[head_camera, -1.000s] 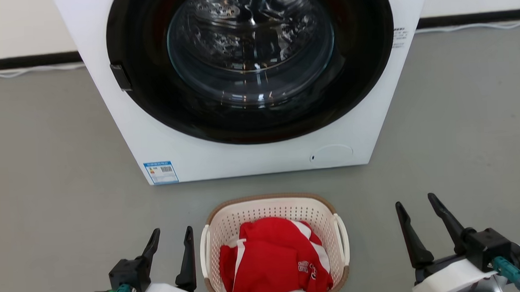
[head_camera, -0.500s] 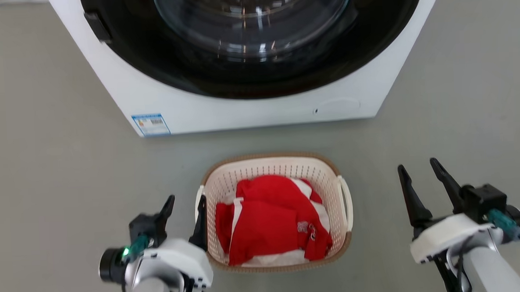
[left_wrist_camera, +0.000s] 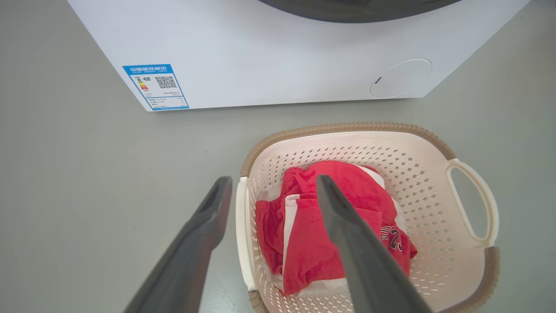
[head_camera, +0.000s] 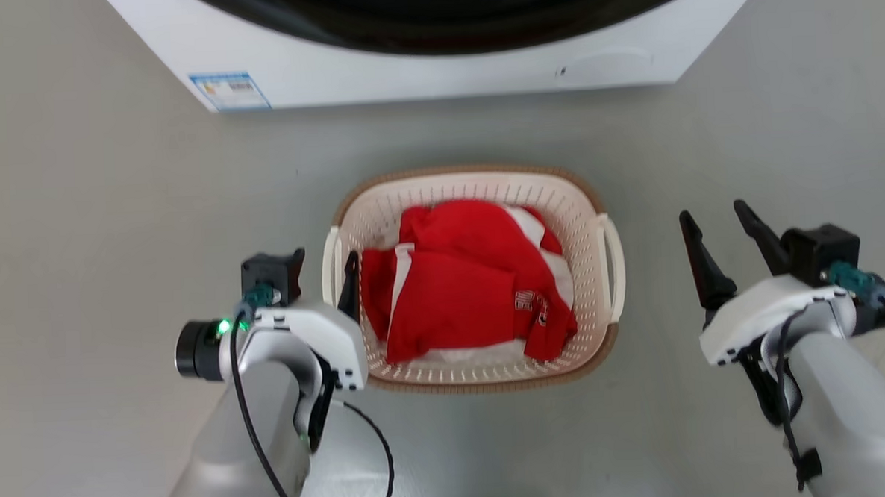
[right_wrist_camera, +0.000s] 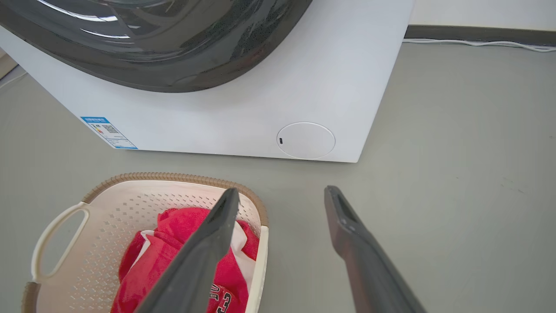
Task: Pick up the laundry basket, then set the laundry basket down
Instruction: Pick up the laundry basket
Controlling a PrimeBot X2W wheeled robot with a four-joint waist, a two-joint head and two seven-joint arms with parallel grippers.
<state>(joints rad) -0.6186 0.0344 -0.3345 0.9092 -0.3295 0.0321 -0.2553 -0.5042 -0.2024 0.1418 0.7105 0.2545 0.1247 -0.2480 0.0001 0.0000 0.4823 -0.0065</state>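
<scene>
The left pincer, gaping, is straddling one loop handle of the laundry basket. The right pincer, also gaping, is hanging apart from it. The basket is looking light and stiff, its handles offering the best hold.

The laundry basket is a rounded-rectangular cream tub with perforated walls and a brown woven-look rim. It has a white loop handle at its three o'clock and a twin at nine. It stands upright, apparently flat on the grey floor, with the white washer near its twelve o'clock, not touching. Inside lies a crumpled red-and-white garment — covering most of the bottom.
</scene>
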